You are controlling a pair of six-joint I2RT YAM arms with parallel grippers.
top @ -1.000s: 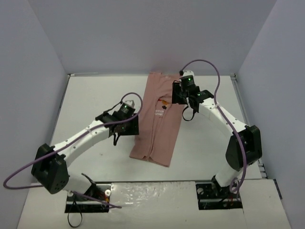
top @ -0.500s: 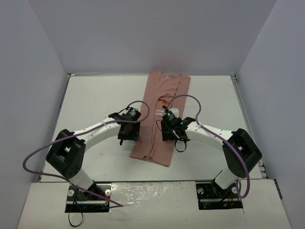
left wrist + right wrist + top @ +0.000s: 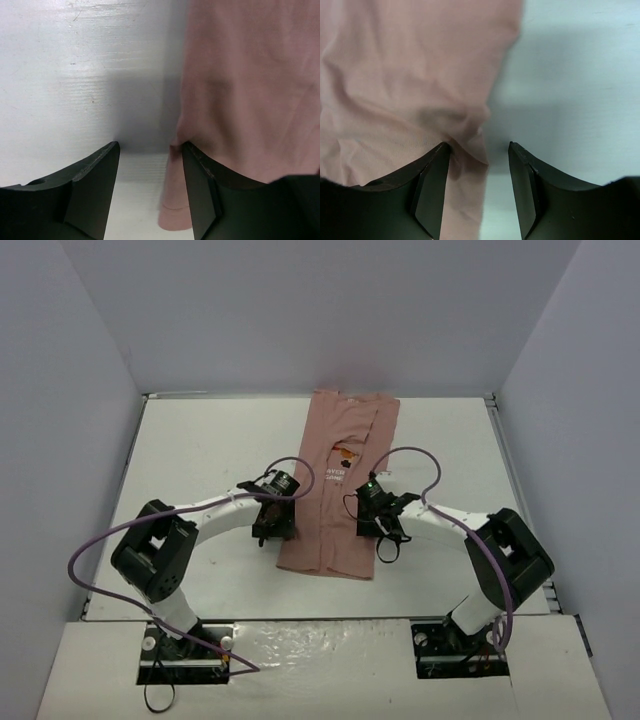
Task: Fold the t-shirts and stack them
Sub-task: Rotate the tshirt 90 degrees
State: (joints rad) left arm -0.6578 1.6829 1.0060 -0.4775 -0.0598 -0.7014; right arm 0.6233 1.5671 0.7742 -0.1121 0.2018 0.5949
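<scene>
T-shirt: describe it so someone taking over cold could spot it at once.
On the white table, look down the middle, from the far edge to the near one. The t-shirt lies there folded into a long narrow strip, between the left gripper and right gripper. It is the only cloth and the only pink thing, with a small orange graphic in its far half.

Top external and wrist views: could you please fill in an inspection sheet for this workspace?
Surface: white table, bare around the shirt.
Job's things: one dusty-pink t-shirt, folded lengthwise into a narrow strip, lying flat mid-table.
Clutter: nothing seen.
Grippers: left tool open at the shirt's left edge; right tool open at its right edge; neither clamps cloth.
Cables: purple cables loop off both arms, no snag seen.
Surroundings: plain walls on three sides.
</scene>
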